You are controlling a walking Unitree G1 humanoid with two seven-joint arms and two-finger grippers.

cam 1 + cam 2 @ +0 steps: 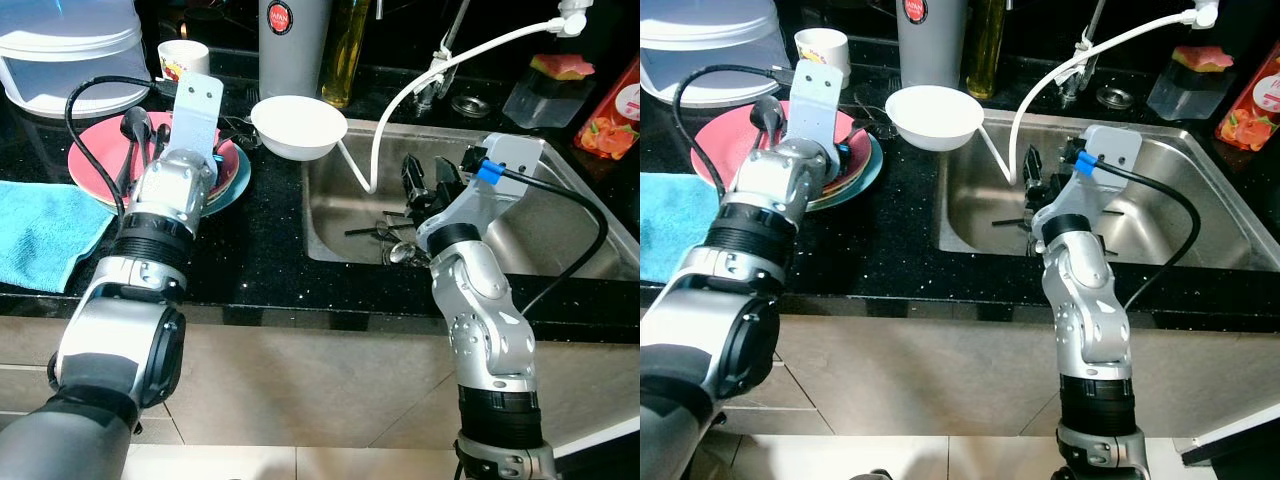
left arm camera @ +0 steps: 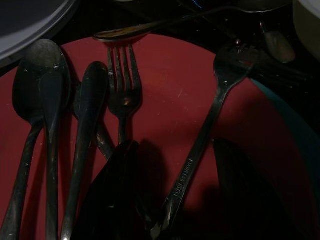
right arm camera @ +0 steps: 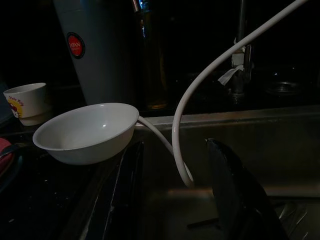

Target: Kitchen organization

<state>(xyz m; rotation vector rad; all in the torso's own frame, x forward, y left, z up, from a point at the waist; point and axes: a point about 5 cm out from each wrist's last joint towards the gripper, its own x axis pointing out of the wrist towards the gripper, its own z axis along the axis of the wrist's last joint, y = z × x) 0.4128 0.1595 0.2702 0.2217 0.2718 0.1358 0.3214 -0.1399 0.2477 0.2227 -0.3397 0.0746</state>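
Observation:
A red plate (image 1: 92,152) rests on a teal plate (image 1: 236,180) on the black counter, left of the sink. Several spoons (image 2: 37,90) and two forks (image 2: 122,85) lie on it. My left gripper (image 2: 174,146) hovers low over the plate, open, with one fork's handle (image 2: 200,145) lying between its fingers. My right gripper (image 1: 428,180) is open over the steel sink (image 1: 560,250), above loose cutlery (image 1: 385,230) on the sink floor. A white bowl (image 1: 298,125) sits on the sink's left rim.
A blue towel (image 1: 45,230) lies at the counter's left front. Behind stand a clear lidded container (image 1: 70,50), a white cup (image 1: 183,55), a steel flask (image 1: 293,40) and an oil bottle (image 1: 345,45). A white hose (image 1: 400,100) hangs into the sink.

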